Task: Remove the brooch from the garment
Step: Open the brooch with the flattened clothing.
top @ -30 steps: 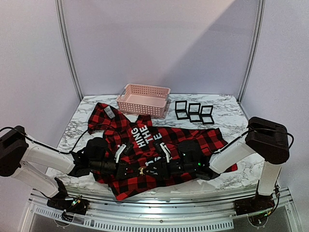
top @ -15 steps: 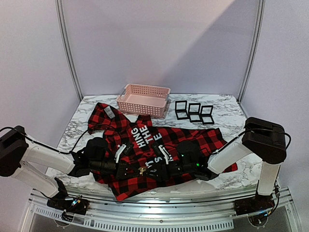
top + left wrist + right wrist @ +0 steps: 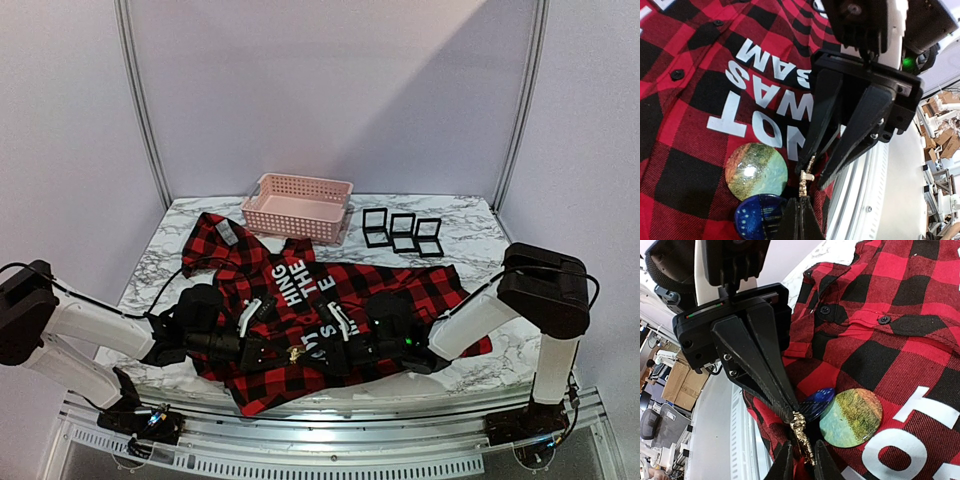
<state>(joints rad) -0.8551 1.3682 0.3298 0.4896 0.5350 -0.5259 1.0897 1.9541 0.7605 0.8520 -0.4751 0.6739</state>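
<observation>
**A:** Where is the brooch (image 3: pixel 756 171)?

**B:** On the garment (image 3: pixel 400 285), at its near hem: 2 discs beside a gold stem. Your left gripper (image 3: pixel 798 207) is clenched on 1 stem end. Your right gripper (image 3: pixel 801 462) straddles the other end, nose to nose, jaws slightly apart.

**A:** Room?

**B:** The table (image 3: pixel 470 225) edge is just beside it, so I'd go upward.

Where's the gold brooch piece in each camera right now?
Top external: brooch low centre, on the garment's near edge.
Left wrist: bottom centre, right of the green-gold disc.
Right wrist: bottom centre, left of that disc.
Shared landmark: white lettering, visible in all three views.
</observation>
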